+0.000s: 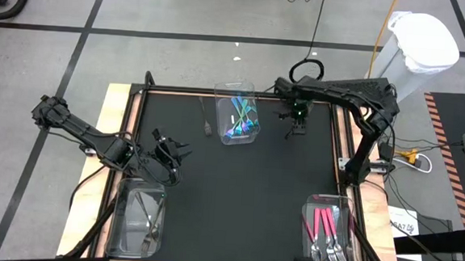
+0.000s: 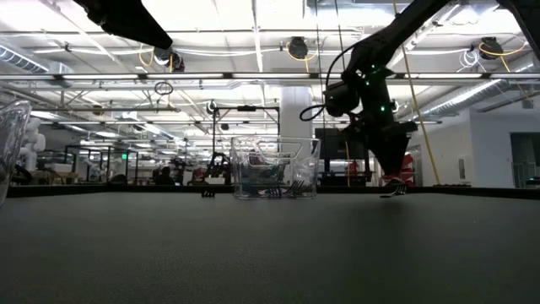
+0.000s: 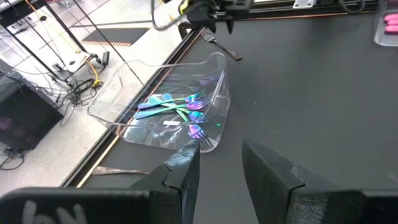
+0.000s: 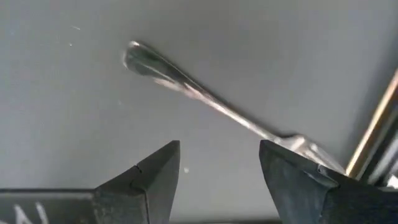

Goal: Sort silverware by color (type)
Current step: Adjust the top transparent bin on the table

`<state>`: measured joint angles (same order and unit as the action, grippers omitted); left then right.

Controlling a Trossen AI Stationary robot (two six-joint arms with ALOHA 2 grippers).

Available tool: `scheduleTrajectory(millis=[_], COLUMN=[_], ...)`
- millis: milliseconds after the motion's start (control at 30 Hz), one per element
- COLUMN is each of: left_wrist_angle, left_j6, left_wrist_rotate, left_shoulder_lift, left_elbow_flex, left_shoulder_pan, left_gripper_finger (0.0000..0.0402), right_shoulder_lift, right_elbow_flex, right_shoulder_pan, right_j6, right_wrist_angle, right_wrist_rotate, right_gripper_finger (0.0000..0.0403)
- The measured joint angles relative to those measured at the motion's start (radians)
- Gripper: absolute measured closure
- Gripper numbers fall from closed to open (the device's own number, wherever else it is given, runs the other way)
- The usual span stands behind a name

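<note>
A grey fork [image 4: 211, 102] lies flat on the black table near its far right corner. My right gripper [image 4: 217, 168] hangs open just above it, pointing down, both fingertips on the same side of the slanting handle without touching; the low view shows this gripper [image 2: 392, 181] close over the fork [image 2: 392, 192]. Left of it, a clear bin [image 1: 237, 115] holds teal-handled silverware [image 3: 174, 106]. Another dark fork [image 1: 206, 117] rests on the table left of that bin. My left gripper [image 3: 221, 168] waits open and empty over the table's left side [image 1: 166, 155].
A clear bin with grey utensils [image 1: 138, 218] stands at the near left corner. A clear bin with pink-handled ones [image 1: 330, 229] stands at the near right corner. Bare black table [image 1: 245, 196] lies between them. The wooden table frame [image 4: 373, 134] runs close beside the fork.
</note>
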<state>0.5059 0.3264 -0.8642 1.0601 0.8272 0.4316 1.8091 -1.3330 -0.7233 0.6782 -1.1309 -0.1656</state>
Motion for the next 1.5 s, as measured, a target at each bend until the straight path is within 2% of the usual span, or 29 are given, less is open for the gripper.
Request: scheduleTrajectory(millis=[200,467,733,867,933,1067,1233,1500], left_wrist_angle=[0.000,0.001,0.001,0.000,0.000,0.000,-0.001,0.000], left_j6=[0.001,0.007,0.007,0.007,0.007,0.007,0.008,0.008], left_wrist_rotate=[0.000,0.000,0.000,0.000,0.000,0.000,0.001,0.001], left_shoulder_lift=[0.000,0.000,0.000,0.000,0.000,0.000,0.000,0.000], left_elbow_flex=[0.000,0.000,0.000,0.000,0.000,0.000,0.000,0.000], left_shoulder_pan=[0.001,0.001,0.001,0.000,0.000,0.001,0.001,0.001], left_gripper_finger=[0.0278,0.0278,0.0278,0.0278,0.0278,0.0278,0.0278,0.0278], right_shoulder_lift=[0.001,0.001,0.001,0.001,0.005,0.040,0.122,0.232], right_elbow_flex=[0.075,0.083,0.084,0.084,0.084,0.084,0.083,0.079], right_shoulder_pan=[0.089,0.120,0.259,0.310,0.321,0.322,0.321,0.326], right_j6=[0.071,0.082,-0.038,-0.048,-0.038,-0.009,0.060,0.072], right_wrist_angle=[0.048,0.098,0.106,0.108,0.112,0.108,0.108,0.115], right_wrist_rotate=[-0.059,-0.184,-0.309,-0.383,-0.388,-0.392,-0.488,-0.491], right_gripper_finger=[0.0185,0.0182,0.0131,0.0109,0.0105,0.0105,0.0105,0.0105])
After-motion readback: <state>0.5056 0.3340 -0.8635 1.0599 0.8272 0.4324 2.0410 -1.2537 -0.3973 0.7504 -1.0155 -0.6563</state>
